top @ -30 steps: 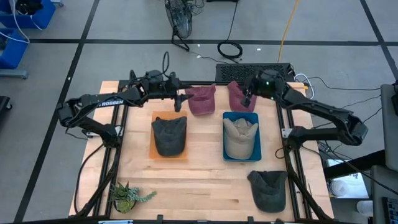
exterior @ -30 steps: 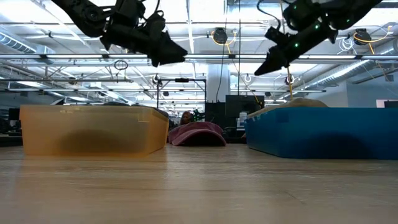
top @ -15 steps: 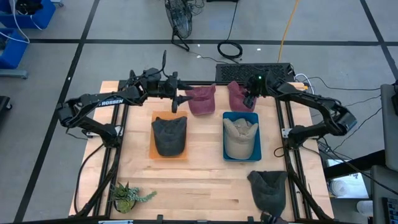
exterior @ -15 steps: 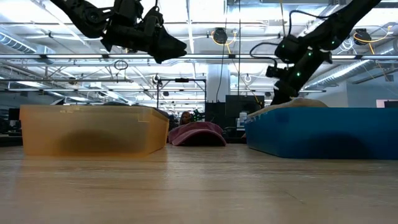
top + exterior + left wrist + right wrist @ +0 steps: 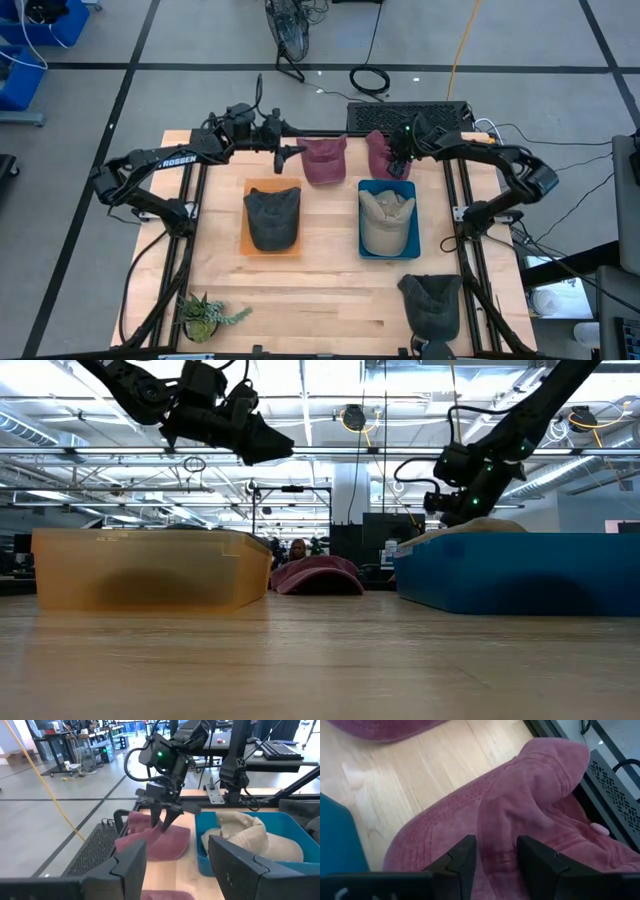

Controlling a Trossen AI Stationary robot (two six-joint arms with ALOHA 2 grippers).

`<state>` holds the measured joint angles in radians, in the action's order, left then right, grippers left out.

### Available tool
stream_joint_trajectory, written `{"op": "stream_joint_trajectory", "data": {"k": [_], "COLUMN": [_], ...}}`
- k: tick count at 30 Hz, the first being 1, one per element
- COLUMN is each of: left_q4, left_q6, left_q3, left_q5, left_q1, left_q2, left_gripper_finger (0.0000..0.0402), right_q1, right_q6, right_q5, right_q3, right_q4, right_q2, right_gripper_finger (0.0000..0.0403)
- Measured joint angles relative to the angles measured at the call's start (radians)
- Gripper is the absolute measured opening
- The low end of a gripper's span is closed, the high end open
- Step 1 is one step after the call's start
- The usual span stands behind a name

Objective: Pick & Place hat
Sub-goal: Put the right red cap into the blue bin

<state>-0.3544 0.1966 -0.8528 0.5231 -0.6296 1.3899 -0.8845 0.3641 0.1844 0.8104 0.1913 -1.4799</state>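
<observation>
Two maroon hats lie on the table at the far edge: one (image 5: 322,160) toward the middle, one (image 5: 379,154) to its right. My right gripper (image 5: 496,851) is open, low over the right maroon hat (image 5: 530,805), its fingers astride a raised fold. My left gripper (image 5: 283,153) hangs open in the air left of the middle hat, holding nothing. A dark grey hat (image 5: 272,217) lies in the orange tray (image 5: 248,246), and a beige hat (image 5: 386,222) in the blue tray (image 5: 411,250). My right gripper comes at the right maroon hat slanting down from above. Its open fingers (image 5: 462,856) stand on either side of a raised fold of the crown (image 5: 495,820). Whether they touch the cloth I cannot tell. The hat lies on the table.
Another dark hat (image 5: 432,303) lies at the near right corner, and a small plant (image 5: 205,316) at the near left. A black keyboard-like panel (image 5: 410,110) sits just past the far edge. Bare wood shows between the trays and the near edge.
My right gripper has come down from well above the table onto the right maroon hat, tipping its fingers more steeply downward. My left gripper has swung a little toward the far edge, still high and open.
</observation>
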Motion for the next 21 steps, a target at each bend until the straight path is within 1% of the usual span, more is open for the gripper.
{"op": "stream_joint_trajectory", "data": {"k": [4, 10, 11, 15, 21], "left_q4": [0.023, 0.036, 0.047, 0.106, 0.136], "left_q6": [0.012, 0.015, 0.027, 0.064, 0.054], "left_q3": [0.000, 0.000, 0.000, 0.001, 0.001], "left_q5": [0.000, -0.001, -0.001, -0.041, -0.052], "left_q1": [0.001, 0.000, 0.000, -0.001, -0.022], "left_q2": [0.000, 0.000, 0.000, 0.000, 0.000], "left_gripper_finger": [0.0214, 0.0214, 0.0214, 0.0214, 0.0214], "right_q1": [0.000, 0.002, 0.002, 0.006, 0.050], "right_q6": [0.011, 0.022, 0.029, 0.044, 0.074], "right_q5": [0.003, -0.002, -0.008, -0.058, -0.057], "right_q3": [0.000, 0.000, 0.000, 0.000, -0.001], "right_q4": [0.012, 0.030, 0.033, 0.038, 0.097], "right_q2": [-0.003, 0.017, 0.028, 0.100, 0.314], "right_gripper_finger": [0.0101, 0.0014, 0.0009, 0.0012, 0.0006]}}
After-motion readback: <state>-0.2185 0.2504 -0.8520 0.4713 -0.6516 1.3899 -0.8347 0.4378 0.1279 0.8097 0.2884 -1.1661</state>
